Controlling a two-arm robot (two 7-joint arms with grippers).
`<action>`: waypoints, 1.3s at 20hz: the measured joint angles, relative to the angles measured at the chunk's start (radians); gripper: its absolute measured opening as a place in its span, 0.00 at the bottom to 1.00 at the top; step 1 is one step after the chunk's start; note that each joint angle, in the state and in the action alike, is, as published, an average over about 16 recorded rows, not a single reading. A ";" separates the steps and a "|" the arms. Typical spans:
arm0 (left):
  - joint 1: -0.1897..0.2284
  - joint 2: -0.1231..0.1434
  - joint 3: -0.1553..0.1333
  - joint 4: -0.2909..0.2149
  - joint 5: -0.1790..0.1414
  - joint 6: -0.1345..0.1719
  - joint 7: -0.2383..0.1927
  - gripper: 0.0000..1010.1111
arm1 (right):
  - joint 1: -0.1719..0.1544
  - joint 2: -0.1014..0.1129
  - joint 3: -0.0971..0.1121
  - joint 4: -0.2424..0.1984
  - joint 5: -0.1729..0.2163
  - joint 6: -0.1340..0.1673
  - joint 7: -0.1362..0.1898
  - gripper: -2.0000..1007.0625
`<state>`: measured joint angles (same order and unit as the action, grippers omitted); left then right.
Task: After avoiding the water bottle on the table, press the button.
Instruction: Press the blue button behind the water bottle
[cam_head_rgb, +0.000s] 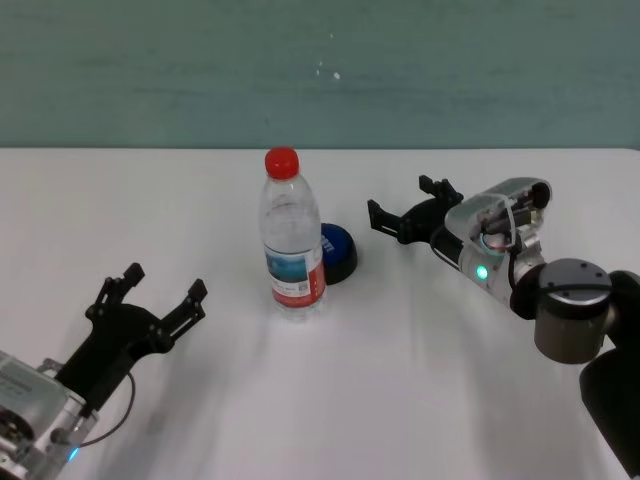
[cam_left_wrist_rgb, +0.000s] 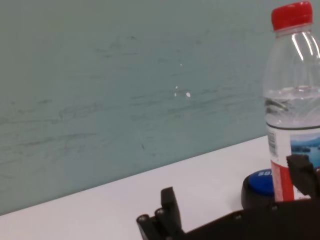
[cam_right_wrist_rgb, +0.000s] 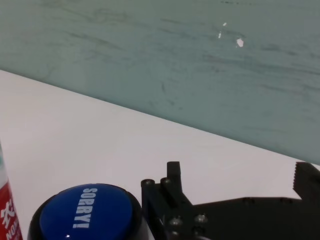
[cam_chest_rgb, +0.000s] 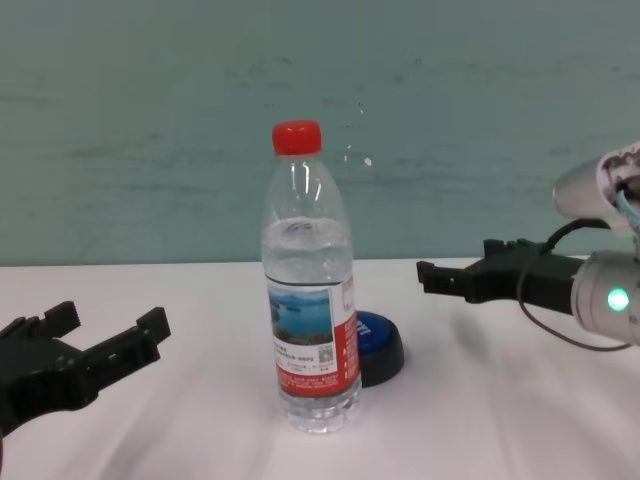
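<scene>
The water bottle (cam_head_rgb: 293, 240) stands upright near the middle of the white table (cam_head_rgb: 420, 400), clear plastic with a red cap. Just behind it to the right sits the button (cam_head_rgb: 340, 252), blue-domed on a black base and partly hidden by the bottle. My right gripper (cam_head_rgb: 401, 201) hovers open a little to the right of the button, with nothing between its fingers. The right wrist view shows the button (cam_right_wrist_rgb: 85, 216) just left of that gripper's left finger. My left gripper (cam_head_rgb: 165, 283) stays open at the front left, apart from the bottle (cam_chest_rgb: 310, 330).
A teal wall (cam_head_rgb: 320, 70) rises behind the table's far edge. Bare white tabletop stretches in front of the bottle and between the two arms.
</scene>
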<state>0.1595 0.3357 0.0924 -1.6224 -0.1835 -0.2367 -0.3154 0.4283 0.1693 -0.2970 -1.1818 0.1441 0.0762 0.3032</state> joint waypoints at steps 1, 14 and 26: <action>0.000 0.000 0.000 0.000 0.000 0.000 0.000 1.00 | 0.005 0.000 -0.002 0.006 0.001 -0.001 0.002 1.00; 0.000 0.000 0.000 0.000 0.000 0.000 0.000 1.00 | 0.065 -0.006 -0.027 0.090 0.015 -0.015 0.030 1.00; 0.000 0.000 0.000 0.000 0.000 0.000 0.000 1.00 | 0.117 -0.019 -0.051 0.170 0.023 -0.039 0.059 1.00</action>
<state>0.1595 0.3357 0.0923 -1.6224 -0.1835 -0.2367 -0.3153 0.5457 0.1502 -0.3484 -1.0122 0.1670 0.0370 0.3618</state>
